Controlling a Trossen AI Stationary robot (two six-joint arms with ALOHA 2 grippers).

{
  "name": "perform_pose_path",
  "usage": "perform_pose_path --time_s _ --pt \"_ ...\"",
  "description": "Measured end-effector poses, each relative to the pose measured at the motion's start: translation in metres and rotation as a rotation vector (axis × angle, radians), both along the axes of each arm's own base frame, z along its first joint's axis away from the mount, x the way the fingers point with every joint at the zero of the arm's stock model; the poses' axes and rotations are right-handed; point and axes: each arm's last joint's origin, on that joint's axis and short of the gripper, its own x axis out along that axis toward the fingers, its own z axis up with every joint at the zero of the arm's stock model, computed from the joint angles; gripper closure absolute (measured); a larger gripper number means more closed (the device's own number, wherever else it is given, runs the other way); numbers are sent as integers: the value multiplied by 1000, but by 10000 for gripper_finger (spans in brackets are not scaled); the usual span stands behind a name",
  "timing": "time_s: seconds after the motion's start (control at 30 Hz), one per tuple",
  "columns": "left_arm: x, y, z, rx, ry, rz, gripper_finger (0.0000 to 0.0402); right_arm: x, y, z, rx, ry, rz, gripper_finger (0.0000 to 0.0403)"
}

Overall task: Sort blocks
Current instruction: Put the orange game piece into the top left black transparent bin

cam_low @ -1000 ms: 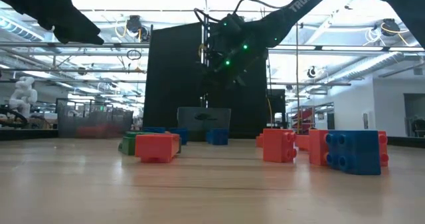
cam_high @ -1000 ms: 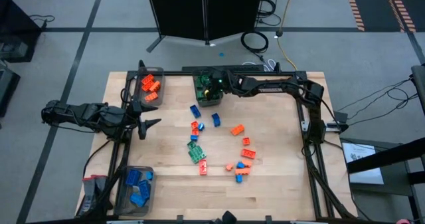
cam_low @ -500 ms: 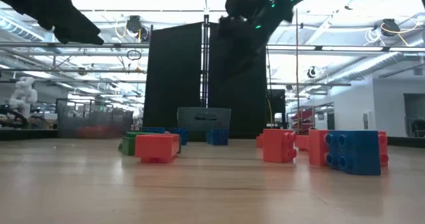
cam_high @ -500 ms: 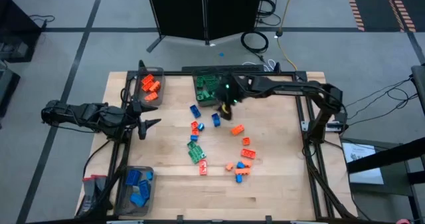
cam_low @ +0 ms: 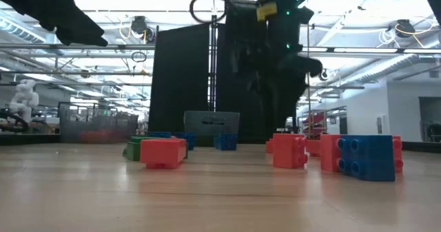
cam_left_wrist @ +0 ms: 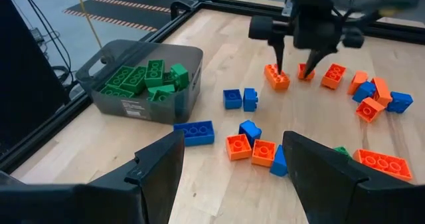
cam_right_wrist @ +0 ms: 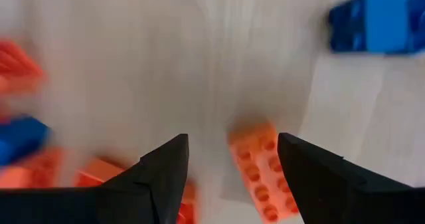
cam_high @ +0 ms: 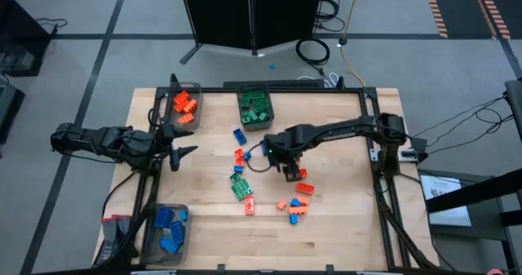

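Your right gripper (cam_high: 291, 170) is hanging over the middle of the table (cam_high: 342, 226), fingers spread, pointing down at an orange block (cam_left_wrist: 277, 76) lying between them but not gripped. You are parking the left gripper (cam_high: 186, 151) at the table's left edge, fingers spread, holding nothing. Loose blocks (cam_high: 241, 189) are lying around the centre; green ones are sitting in the far bin (cam_high: 242, 121)
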Motion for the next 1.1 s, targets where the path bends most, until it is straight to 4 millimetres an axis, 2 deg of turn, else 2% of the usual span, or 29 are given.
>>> perform_pose_path --time_s 0.17,0.4,0.47,0.6,0.67,0.8,0.9,1.1 --pt "0 0 0 0 1 0 146 2 2 -21 -103 86 56 177" --pt "0 0 0 0 0 0 146 5 -5 -42 -100 148 75 183" --pt "0 0 0 0 0 0 146 6 -5 -46 -94 162 76 202" --pt "0 0 0 0 1 0 146 5 -5 -48 -96 172 77 281" --pt "0 0 0 0 0 0 146 5 -5 -47 -96 168 74 283" --pt "0 0 0 1 0 0 146 6 -5 -39 -98 145 36 283" --pt "0 0 0 0 0 1 146 16 -6 -27 -118 65 -4 283" --pt "0 0 0 0 1 0 146 51 -12 32 -224 -290 -33 283"
